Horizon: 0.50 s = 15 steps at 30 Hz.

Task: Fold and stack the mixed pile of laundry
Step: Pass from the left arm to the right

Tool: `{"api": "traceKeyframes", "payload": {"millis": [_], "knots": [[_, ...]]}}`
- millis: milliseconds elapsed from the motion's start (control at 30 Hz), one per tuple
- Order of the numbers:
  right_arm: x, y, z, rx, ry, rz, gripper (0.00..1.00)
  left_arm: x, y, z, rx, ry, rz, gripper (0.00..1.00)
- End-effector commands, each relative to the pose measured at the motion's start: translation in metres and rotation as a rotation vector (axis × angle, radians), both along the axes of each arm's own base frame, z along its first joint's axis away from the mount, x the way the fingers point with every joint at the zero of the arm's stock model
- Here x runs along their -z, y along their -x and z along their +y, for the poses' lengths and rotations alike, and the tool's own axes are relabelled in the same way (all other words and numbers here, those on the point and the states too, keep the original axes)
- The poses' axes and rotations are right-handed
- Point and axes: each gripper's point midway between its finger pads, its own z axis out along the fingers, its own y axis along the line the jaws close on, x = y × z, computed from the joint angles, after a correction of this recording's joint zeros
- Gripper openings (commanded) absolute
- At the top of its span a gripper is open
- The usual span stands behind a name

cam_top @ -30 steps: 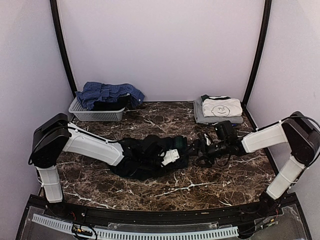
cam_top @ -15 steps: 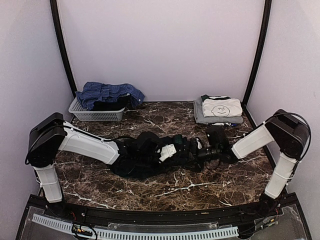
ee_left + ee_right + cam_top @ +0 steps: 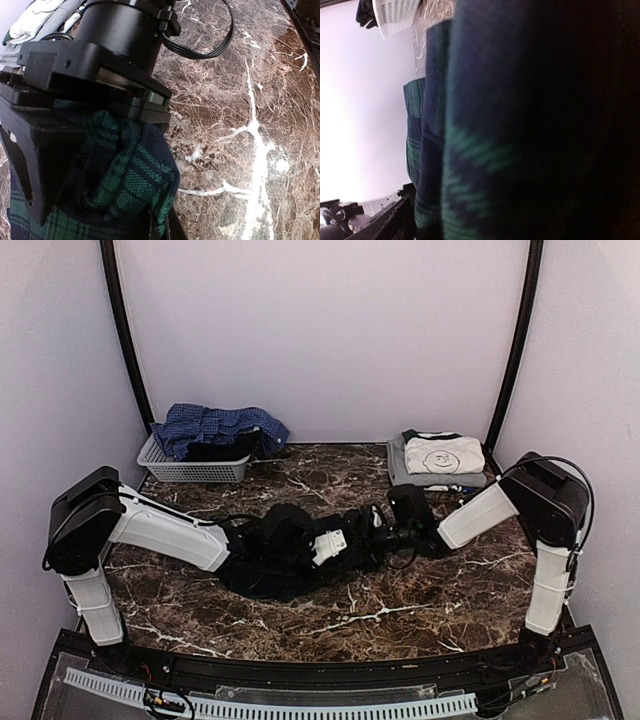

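Observation:
A dark green tartan shirt point(image 3: 280, 552) lies bunched on the marble table point(image 3: 440, 590) at its centre. My left gripper point(image 3: 345, 542) is shut on a fold of this shirt point(image 3: 125, 175) at its right end. My right gripper point(image 3: 373, 531) reaches in from the right and is pushed into the same fold, its black body point(image 3: 95, 55) right next to the left one. Tartan cloth point(image 3: 470, 165) fills the right wrist view and hides the right fingers. A blue checked shirt point(image 3: 215, 425) and a dark item point(image 3: 222, 450) sit in the basket. A folded white tee point(image 3: 443, 454) tops a stack at the back right.
The pale grey slatted basket point(image 3: 190, 471) stands at the back left against the wall. The folded stack point(image 3: 400, 472) lies at the back right near the black frame post point(image 3: 505, 370). A black cable point(image 3: 210, 47) loops off the right gripper's body.
The right arm has swung left and its gripper has gone into the tartan shirt beside the left gripper. The left gripper has drawn the fold slightly up.

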Motion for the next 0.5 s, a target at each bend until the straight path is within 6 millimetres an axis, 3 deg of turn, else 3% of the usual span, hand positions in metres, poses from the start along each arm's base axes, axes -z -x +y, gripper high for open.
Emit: {"api": "traceKeyframes", "payload": {"millis": [0,167,367,433,467], "knots": [[0.006,-0.013,0.008,0.004,0.037,-0.049,0.80,-0.035,0.009,-0.006,0.078,0.087,-0.055,0.01],[0.011,-0.016,0.012,-0.025,0.080,-0.082,0.42,-0.033,0.008,-0.004,0.070,0.070,-0.060,0.02],[0.007,-0.024,0.010,-0.076,0.214,-0.196,0.06,-0.037,0.007,-0.003,0.058,0.071,-0.052,0.06],[0.008,-0.026,0.007,-0.100,0.275,-0.213,0.00,-0.040,0.006,-0.004,0.048,0.070,-0.047,0.10],[0.005,-0.030,0.005,-0.105,0.300,-0.235,0.00,-0.042,0.004,-0.003,0.025,0.061,-0.028,0.18]]}}
